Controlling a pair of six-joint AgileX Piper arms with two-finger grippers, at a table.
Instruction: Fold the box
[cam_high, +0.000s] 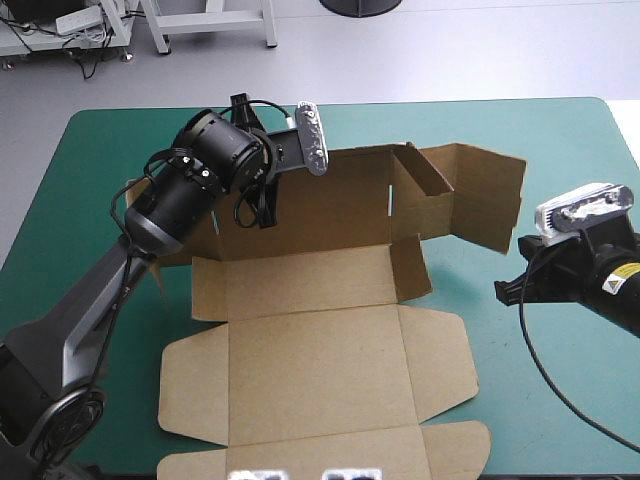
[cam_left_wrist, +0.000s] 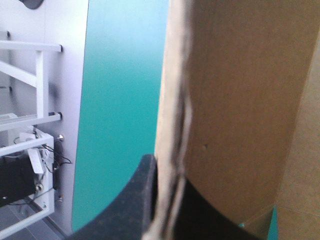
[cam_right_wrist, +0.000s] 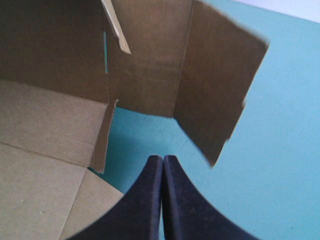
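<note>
The brown box (cam_high: 320, 370) (cam_left_wrist: 240, 100) (cam_right_wrist: 50, 125), a cut sheet of corrugated board, lies in the middle of the bench (cam_high: 580, 130), which has a teal-green cover. Its near panels are flat on the cover, with rounded flaps spread to either side and the nearest edge reaching the bench's near edge. The far wall (cam_high: 340, 195) (cam_right_wrist: 145, 65) stands raised. At its right end a broad side flap (cam_high: 490, 195) (cam_right_wrist: 220, 90) stands upright and angles outward over the cover. A smaller tab (cam_high: 410, 265) (cam_right_wrist: 104, 135) rises at the right edge of the panel in front of the wall.

The left gripper (cam_high: 264, 212) (cam_left_wrist: 167, 182) is at the left part of the far wall, its black fingers pinching the top edge of the board. In the left wrist view the board's edge runs up between the two fingers, one on each face.

The right gripper (cam_high: 502, 292) (cam_right_wrist: 163, 162) is over bare cover to the right of the box, its black fingers pressed together into one point. It aims toward the side flap and is apart from the board, touching nothing.
</note>
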